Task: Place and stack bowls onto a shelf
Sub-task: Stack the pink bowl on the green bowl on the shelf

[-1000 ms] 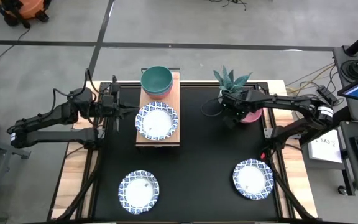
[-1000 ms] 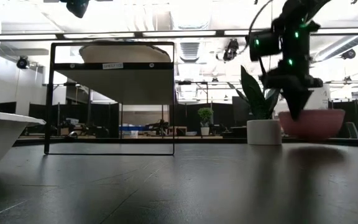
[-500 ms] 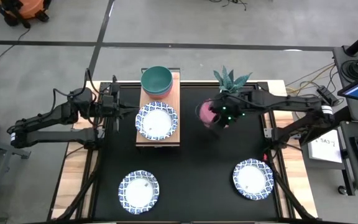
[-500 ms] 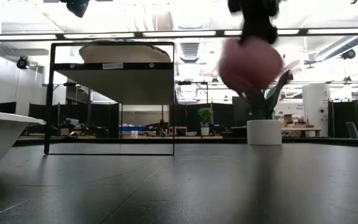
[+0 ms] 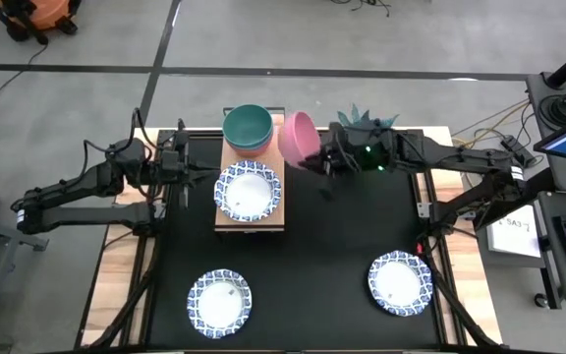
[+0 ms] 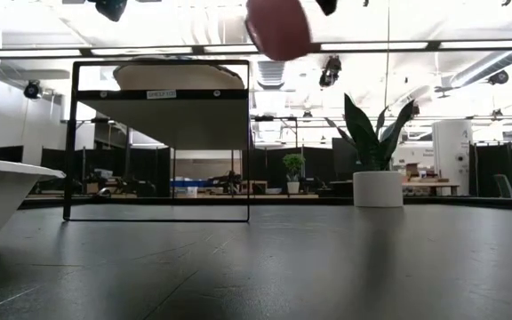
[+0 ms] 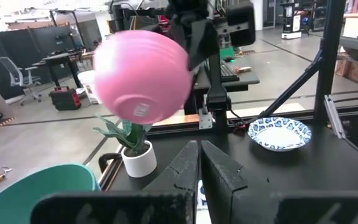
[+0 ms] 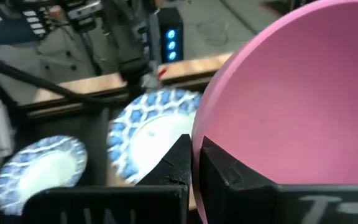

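Note:
My right gripper (image 5: 317, 157) (image 8: 194, 163) is shut on the pink bowl (image 5: 298, 138) (image 6: 278, 27) (image 7: 143, 78), high above the table just right of the shelf's far end. The light-wood shelf (image 5: 280, 130) carries a stack topped by the green bowl (image 5: 248, 124) at its far end and a blue-rimmed dish (image 5: 249, 191) nearer. Two more dishes rest on the black tabletop (image 5: 219, 300) (image 5: 400, 283). My left gripper (image 5: 202, 174) (image 7: 199, 163) waits shut, left of the shelf's dish. My right gripper holds the pink bowl by its rim (image 8: 196, 134), one finger (image 8: 222, 173) inside the bowl and the other (image 8: 174, 163) outside. It comes level from the table's right. The bowl is lifted clear and tipped on its side, its base (image 7: 138, 111) facing the table's left.
The white plant pot (image 7: 138, 158) with its spiky plant (image 5: 362, 120) stands near the far edge, partly under my right arm. In the low view the shelf sits on a black frame (image 6: 158, 142) raised above the tabletop. The table's middle is bare black surface (image 5: 322, 246).
My right gripper has picked the pink bowl up from the table beside the plant pot, raised it high and carried it left toward the shelf's far end. The bowl has tipped from upright onto its side.

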You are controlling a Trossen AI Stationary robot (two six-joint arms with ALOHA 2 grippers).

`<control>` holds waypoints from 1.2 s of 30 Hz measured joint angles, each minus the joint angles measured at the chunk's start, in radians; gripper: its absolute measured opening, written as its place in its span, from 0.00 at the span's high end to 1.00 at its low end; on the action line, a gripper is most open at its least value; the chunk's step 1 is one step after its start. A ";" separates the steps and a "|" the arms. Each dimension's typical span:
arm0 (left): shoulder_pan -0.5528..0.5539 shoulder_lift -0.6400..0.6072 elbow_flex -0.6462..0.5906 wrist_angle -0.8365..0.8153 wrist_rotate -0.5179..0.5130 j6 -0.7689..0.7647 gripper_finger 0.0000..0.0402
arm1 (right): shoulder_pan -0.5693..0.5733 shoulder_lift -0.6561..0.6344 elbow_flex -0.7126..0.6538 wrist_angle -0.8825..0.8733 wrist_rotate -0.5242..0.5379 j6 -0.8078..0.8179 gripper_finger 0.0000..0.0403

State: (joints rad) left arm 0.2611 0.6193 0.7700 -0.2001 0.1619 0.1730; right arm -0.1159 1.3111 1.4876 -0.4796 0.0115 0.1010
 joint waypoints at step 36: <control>0.001 -0.005 0.000 0.012 -0.138 0.021 1.00 | -0.160 0.628 0.783 -0.296 -0.009 -0.403 0.96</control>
State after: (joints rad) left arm 0.2619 0.6147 0.7696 -0.1880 0.0239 0.1940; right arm -0.2756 1.9388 2.2707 -0.7754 0.0025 -0.3016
